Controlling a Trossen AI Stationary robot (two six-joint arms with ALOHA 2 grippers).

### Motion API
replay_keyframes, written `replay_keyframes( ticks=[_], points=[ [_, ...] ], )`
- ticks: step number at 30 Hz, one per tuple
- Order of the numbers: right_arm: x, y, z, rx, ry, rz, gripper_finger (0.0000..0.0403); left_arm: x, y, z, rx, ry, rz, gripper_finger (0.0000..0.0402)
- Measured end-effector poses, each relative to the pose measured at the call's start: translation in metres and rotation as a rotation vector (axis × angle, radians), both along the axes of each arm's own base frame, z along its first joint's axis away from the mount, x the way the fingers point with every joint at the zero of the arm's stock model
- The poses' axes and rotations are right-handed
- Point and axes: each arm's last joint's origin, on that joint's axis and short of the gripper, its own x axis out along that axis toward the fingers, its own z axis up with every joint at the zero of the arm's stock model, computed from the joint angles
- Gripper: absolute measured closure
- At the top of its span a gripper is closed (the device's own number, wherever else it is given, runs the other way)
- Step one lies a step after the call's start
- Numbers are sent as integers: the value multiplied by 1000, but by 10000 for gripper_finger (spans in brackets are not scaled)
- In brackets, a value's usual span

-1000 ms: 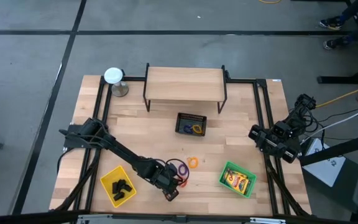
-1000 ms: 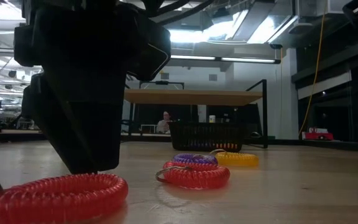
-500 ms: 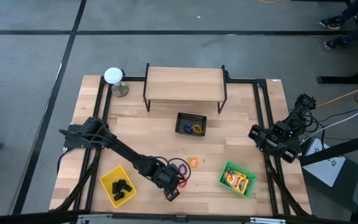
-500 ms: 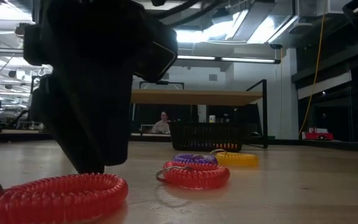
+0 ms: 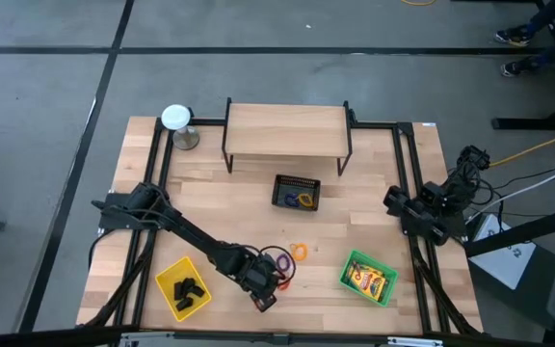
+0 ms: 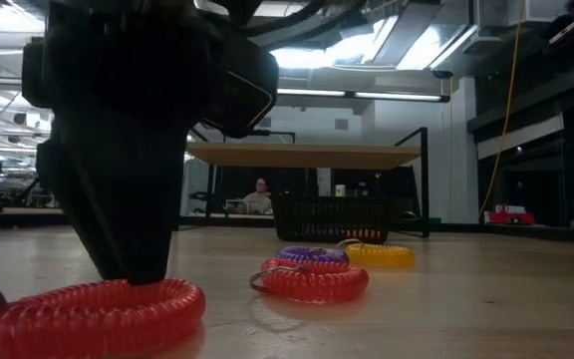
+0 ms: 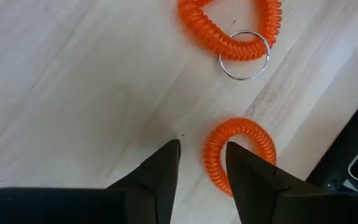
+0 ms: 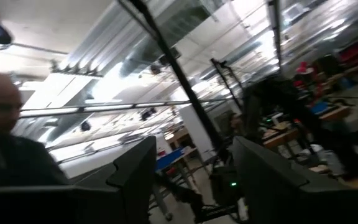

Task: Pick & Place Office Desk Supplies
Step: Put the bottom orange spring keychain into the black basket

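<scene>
Left wrist view shows the nearest task thing, a red coiled plastic ring (image 7: 238,152) lying flat on the pale wooden table (image 7: 73,93), with one side of the coil passing between the two dark fingers of the left gripper (image 7: 202,171). The fingers stand a little apart and do not yet press on the coil, so nothing is held. In the high view this ring (image 5: 266,302) is near the table's 6 o'clock edge.

A second red coiled ring with a metal key loop (image 7: 232,31) lies just beyond the first one. In the low view it (image 6: 312,280) is followed by a purple coiled ring (image 6: 312,255) and a yellow-orange coiled ring (image 6: 379,254), all toward 12 o'clock from the gripper.

Farther out, the black mesh basket (image 5: 297,192) sits near the table centre. The yellow tray with small black clips (image 5: 183,287) is at about 7 o'clock and the green tray with flat yellow packs (image 5: 367,278) at about 5 o'clock.

The right gripper (image 8: 191,180) waits inside the table's 3 o'clock edge, fingers parted and empty.

I judge the risk is a poor grasp: the coil is soft and springy, so if the fingers close only on its edge it may slip out or jump aside. The near finger may also scrape the wood if it goes lower
</scene>
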Motion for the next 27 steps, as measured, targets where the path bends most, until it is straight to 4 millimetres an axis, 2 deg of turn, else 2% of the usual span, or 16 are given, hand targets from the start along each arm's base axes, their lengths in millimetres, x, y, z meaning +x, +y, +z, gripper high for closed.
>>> replay_keyframes(
  ticks=[4, 7, 10, 14, 19, 22, 27],
  points=[
    [1, -2, 0, 25, 28, -60, 189, 1, -11, -19, -28, 4, -23, 266],
    [1, -2, -1, 30, 33, -70, 189, 0, -16, -25, -42, 3, -31, 277],
    [1, -2, -1, 29, 33, -70, 189, -2, -16, -28, -32, 18, -54, 312],
    [1, -2, -1, 23, 31, -73, 189, -2, -13, -29, -27, 30, -98, 382],
    [1, -2, -1, 12, 28, -79, 189, 0, -7, -29, -31, 47, -111, 391],
    [1, -2, -1, -4, 24, -88, 189, 5, -2, -20, -53, 22, -117, 395],
    [1, -2, -1, -24, 19, -98, 189, 16, 15, 16, -83, -96, -98, 397]
  ],
)
